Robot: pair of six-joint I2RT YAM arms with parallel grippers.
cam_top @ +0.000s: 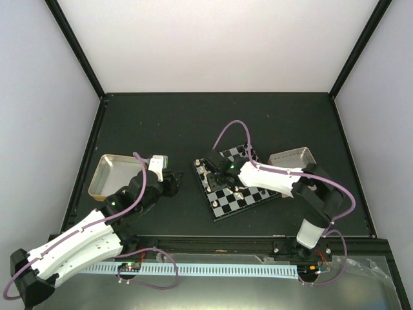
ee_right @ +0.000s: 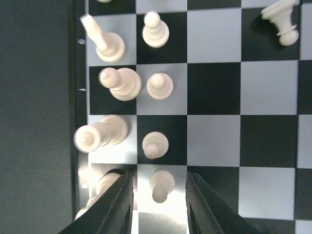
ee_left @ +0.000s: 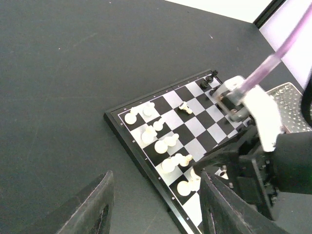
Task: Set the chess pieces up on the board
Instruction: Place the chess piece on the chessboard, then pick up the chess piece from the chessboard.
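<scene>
a: right pincer (ee_right: 159, 181) low over the board (ee_right: 214, 131), jaws apart, a cream pawn (ee_right: 162, 186) standing between the fingers with a gap on each side.
b: and around it?
a: cream chess pieces (ee_right: 119, 83) crowd the two rows at that board edge, and one cream piece (ee_right: 280, 19) lies tipped further in. the board sits askew, mid-table (cam_top: 161, 123).
b: left pincer (ee_left: 158, 180)?
a: parted too, nothing in it, hovering just beside the board's cream edge. a metal tray (cam_top: 113, 175) lies toward the table's left edge, a second metal tray (cam_top: 290, 157) toward the right.

Matte black tabletop (cam_top: 161, 123), pale lilac-white walls (cam_top: 213, 45) — black corner posts (cam_top: 74, 48), soft even light
</scene>
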